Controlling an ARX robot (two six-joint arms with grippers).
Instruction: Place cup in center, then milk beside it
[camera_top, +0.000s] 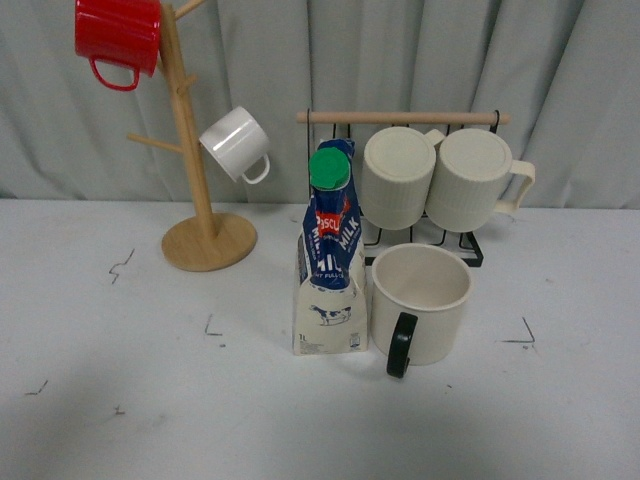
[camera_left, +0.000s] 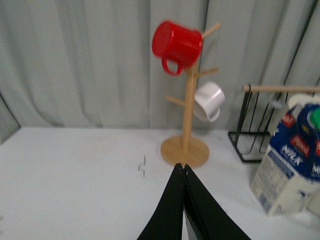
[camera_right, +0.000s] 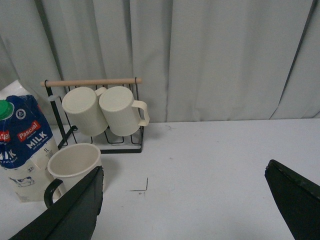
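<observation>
Upright, milk (camera_top: 331, 262) seemingly touches cup (camera_top: 421, 303); left jaws pressed together, right jaws spread.

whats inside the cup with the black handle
Nothing that shows. The cup stands upright beside the milk, and the front view shows only bare cream inner wall. Its near rim covers the bottom, so something small and flat lying there cannot be ruled out.

Milk (camera_top: 330, 275) just left of cup (camera_top: 420, 303)
</observation>
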